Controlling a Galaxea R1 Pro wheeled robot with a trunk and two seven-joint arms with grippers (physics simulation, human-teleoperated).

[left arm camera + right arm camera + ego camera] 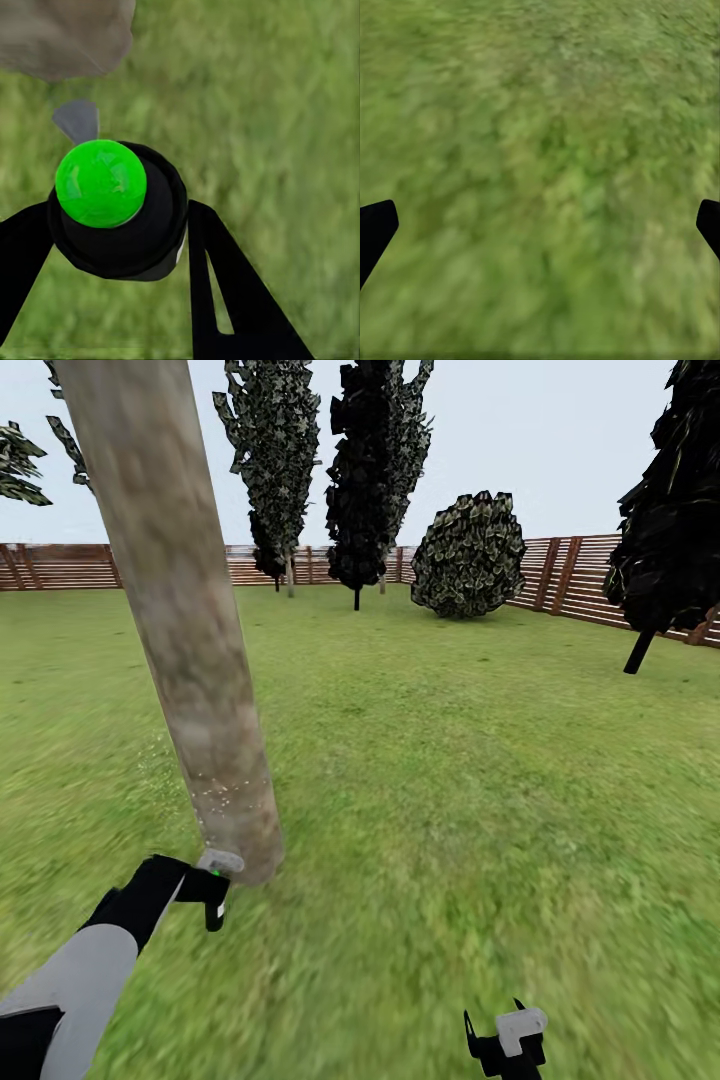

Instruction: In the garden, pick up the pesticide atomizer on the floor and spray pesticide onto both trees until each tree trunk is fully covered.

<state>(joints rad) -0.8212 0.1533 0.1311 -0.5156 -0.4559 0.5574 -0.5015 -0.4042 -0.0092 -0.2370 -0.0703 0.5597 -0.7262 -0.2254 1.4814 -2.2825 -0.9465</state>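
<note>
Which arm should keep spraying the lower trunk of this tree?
Left. The left claw holds the pesticide atomizer right beside the tree trunk, where specks of pesticide show. The right claw is open over the lawn, well off to the side.

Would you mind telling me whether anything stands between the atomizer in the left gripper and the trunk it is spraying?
Nothing visible does: the atomizer sits right by the trunk base, with only spray specks and grass around.

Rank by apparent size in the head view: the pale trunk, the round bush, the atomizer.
1. Trunk, largest, though it stands nearest the camera.
2. Bush, far off by the fence.
3. Atomizer, smallest.
</note>
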